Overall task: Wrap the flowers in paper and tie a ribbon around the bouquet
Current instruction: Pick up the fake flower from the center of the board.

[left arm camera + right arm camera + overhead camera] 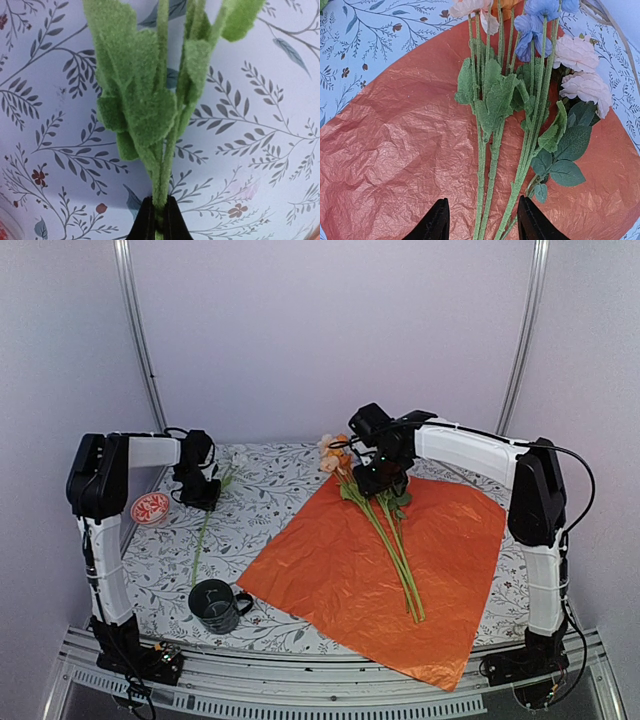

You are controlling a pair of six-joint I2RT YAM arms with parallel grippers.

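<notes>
- Flowers [380, 530] lay diagonally on the paper [320, 570], centre of the top view, heads toward the upper left; one stray stem [202, 540] lay on the cloth [270, 490] at left.
- Left gripper [159, 210] was clenched on that stem, low in its wrist view, below the leaves [145, 115].
- Right gripper [482, 200] stood released, fingers [437, 225] straddling the stems on the paper.
- Likely best: lift the stem clear of the cloth, carry it rightward, lay it parallel with the rest, heads together, avoiding the right arm [470, 445] and the mug [215, 605].
</notes>
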